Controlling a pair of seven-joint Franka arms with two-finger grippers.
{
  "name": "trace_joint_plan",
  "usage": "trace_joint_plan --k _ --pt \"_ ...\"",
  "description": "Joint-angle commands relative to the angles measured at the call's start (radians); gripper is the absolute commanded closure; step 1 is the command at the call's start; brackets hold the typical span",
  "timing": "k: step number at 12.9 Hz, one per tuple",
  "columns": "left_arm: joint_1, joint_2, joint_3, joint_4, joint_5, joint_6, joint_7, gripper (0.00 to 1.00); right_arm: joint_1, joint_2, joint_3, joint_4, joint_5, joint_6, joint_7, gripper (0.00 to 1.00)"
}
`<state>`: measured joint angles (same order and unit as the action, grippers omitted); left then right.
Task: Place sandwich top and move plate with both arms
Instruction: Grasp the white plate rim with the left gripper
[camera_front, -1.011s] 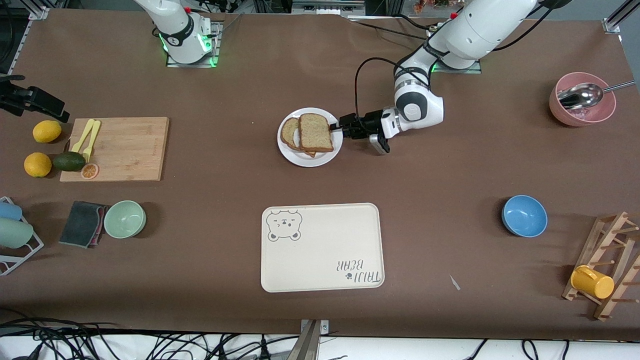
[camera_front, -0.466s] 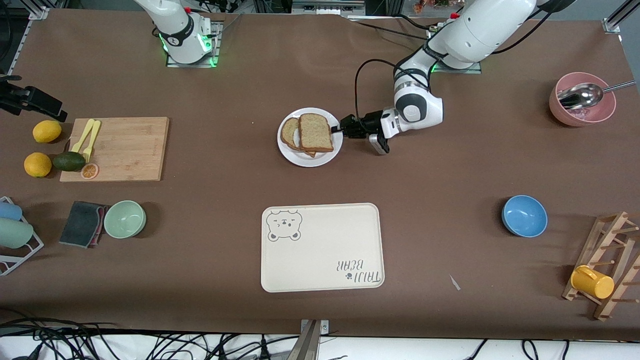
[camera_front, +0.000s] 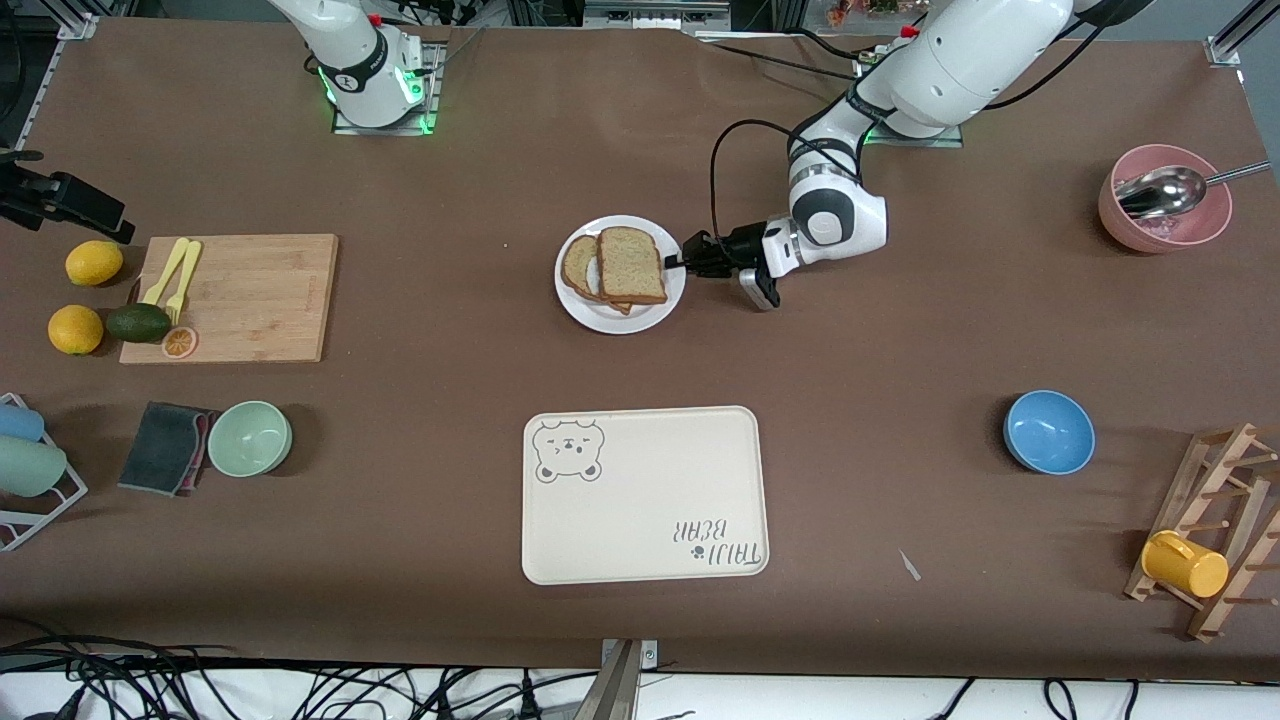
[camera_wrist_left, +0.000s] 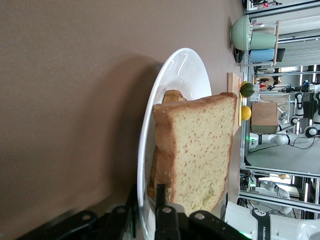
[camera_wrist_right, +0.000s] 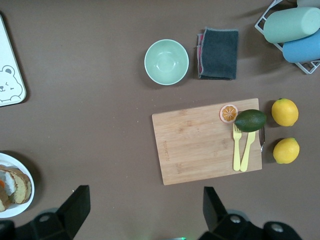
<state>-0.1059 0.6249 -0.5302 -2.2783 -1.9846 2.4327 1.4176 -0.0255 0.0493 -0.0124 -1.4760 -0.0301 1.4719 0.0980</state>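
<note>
Top (camera_front: 631, 264) already on sandwich. Left end effector (camera_front: 685, 258) closing on plate (camera_front: 620, 316) rim. Right end effector (camera_wrist_right: 142, 220) spread wide, high over tabletop, waiting. Plate move pending.

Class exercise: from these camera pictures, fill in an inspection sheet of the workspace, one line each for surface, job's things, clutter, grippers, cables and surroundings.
Surface: brown table, no spills seen.
Job's things: sandwich top lies on the stacked slices on the plate; cream bear tray lies nearer the front camera.
Clutter: cutting board, lemons, avocado, green bowl, blue bowl, pink bowl with a spoon, mug rack.
Grippers: left gripper at the plate's rim, fingers either side of it in the left wrist view; right gripper open, above the table near the cutting board; that arm waits.
Cables: black cable loops over the left arm.
Surroundings: loose cables along the table's near edge.
</note>
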Motion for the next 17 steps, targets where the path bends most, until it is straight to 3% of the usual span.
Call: trace_joint_plan --k 1,5,13,17 --pt "0.006 0.01 -0.005 0.011 -0.036 0.009 0.041 0.88 -0.004 -0.022 -0.001 0.005 0.019 -0.019 -0.015 0.0" --pt "0.008 0.01 -0.004 0.011 -0.033 0.009 0.041 1.0 -0.004 -0.022 0.0 0.005 0.018 -0.021 -0.02 0.0" --pt "0.008 0.01 -0.002 0.019 -0.036 0.011 0.021 1.0 -0.004 -0.058 0.002 0.005 0.009 -0.022 -0.023 0.0" --pt "0.008 0.003 -0.001 0.06 -0.036 0.077 -0.077 1.0 -0.004 -0.058 -0.003 0.005 0.013 -0.021 -0.021 0.0"
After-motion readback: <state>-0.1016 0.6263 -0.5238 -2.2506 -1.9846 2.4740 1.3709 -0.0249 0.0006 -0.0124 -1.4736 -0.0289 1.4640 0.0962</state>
